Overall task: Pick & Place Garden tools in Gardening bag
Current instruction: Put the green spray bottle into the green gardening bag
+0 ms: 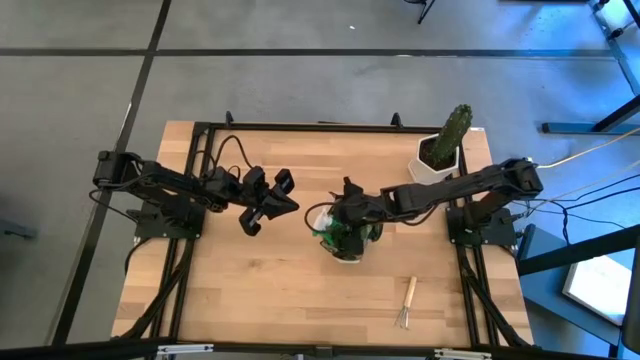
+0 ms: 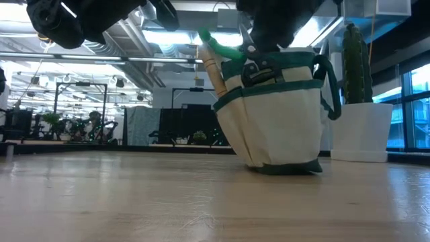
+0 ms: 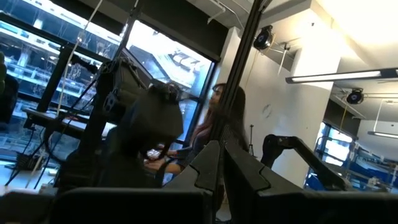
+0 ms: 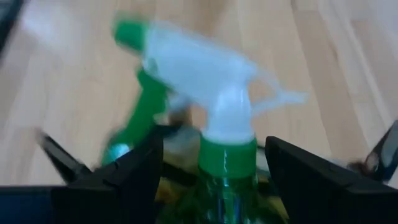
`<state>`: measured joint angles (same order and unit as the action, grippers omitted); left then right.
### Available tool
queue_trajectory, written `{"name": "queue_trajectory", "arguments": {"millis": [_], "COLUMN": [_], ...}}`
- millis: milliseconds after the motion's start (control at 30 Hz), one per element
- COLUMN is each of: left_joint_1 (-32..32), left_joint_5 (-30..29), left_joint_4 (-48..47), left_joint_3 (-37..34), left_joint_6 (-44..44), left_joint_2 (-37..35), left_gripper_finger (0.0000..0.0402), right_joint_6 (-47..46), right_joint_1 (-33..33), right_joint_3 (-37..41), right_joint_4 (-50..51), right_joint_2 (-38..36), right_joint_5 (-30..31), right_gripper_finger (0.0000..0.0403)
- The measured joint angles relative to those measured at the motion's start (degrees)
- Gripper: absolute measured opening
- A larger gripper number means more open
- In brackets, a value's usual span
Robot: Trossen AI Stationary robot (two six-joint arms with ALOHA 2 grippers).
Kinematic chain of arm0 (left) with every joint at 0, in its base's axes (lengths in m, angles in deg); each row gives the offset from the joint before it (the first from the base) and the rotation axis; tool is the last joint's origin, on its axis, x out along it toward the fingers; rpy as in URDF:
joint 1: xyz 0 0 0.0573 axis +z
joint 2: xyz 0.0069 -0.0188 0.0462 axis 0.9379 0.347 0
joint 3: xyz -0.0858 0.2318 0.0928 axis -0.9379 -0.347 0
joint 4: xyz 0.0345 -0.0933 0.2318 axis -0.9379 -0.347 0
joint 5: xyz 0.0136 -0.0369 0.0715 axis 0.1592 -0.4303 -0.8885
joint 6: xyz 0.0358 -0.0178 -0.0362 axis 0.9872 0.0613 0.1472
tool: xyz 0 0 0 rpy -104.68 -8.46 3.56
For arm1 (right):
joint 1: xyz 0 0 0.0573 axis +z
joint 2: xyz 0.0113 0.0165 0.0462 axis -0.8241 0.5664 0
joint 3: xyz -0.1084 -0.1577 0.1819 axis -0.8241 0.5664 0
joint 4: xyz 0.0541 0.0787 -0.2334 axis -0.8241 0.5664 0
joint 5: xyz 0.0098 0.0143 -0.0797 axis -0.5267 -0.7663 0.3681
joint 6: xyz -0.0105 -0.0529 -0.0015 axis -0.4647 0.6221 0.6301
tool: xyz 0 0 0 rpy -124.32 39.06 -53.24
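Two arms: both reach in over the desk (image 1: pixel 250 290) from opposite edges, and only the right one is at the bag.
Right hand: the right hand (image 4: pixel 214 168) sits directly over the gardening bag (image 1: pixel 345 235), fingers spread wide on either side of the spray bottle (image 4: pixel 227 186), whose neck stands between them; whether the pads touch it cannot be told, so this reads as a release, or a fresh grasp, rather than a firm hold.
Spray bottle: it stands upright with its white trigger head up, seemingly lowered into the bag's mouth so that it stays propped by the fabric walls.
Gardening bag: it stands upright near the middle of the desk, mouth open upward, which lets tools drop in from above; in the low view a wooden handle (image 2: pixel 213 70) and a green-handled tool (image 2: pixel 222 46) lean out of its top, and a dark tool (image 2: pixel 259 70) seems tucked into an outer pocket.
Left hand: the left hand (image 1: pixel 262 205) hangs raised beside the bag, fingers pressed together and carrying nothing, apparently parked clear of the right arm.
Hand fork: one wooden-handled hand fork (image 1: pixel 407 303) lies flat on the desk, well apart from the bag, near the front edge on the right arm's side; by my judgement it is the tool left to collect.
Cactus: the cactus (image 1: pixel 455 130) in its white pot (image 1: pixel 437 165) stands at the far right corner, apart from the work.
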<state>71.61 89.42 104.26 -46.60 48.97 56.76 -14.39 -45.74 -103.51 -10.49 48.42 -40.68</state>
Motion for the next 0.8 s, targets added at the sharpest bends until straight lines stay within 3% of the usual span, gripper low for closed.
{"name": "queue_trajectory", "arguments": {"millis": [333, 567, 700, 800], "left_joint_1": [0.0, 0.0, 0.0, 0.0], "left_joint_5": [-0.22, -0.24, -0.24, -0.22], "left_joint_4": [-0.35, -0.36, -0.37, -0.35], "left_joint_3": [0.0, 0.0, 0.0, 0.0], "left_joint_6": [0.44, 0.44, 0.42, 0.42], "left_joint_2": [0.02, 0.02, 0.02, 0.02], "left_gripper_finger": [0.0015, 0.0015, 0.0015, 0.0015], "right_joint_6": [-0.2, -1.31, -2.45, -3.18], "right_joint_1": [-0.13, -0.14, 0.15, 0.78], "right_joint_3": [0.11, -0.62, -0.62, -0.62], "right_joint_4": [-0.67, -1.21, -0.74, -0.48], "right_joint_2": [2.77, 2.73, 2.73, 2.73], "right_joint_5": [0.02, 1.56, 7.21, 9.72], "right_gripper_finger": [0.0268, 0.0192, 0.0131, 0.0131]}}
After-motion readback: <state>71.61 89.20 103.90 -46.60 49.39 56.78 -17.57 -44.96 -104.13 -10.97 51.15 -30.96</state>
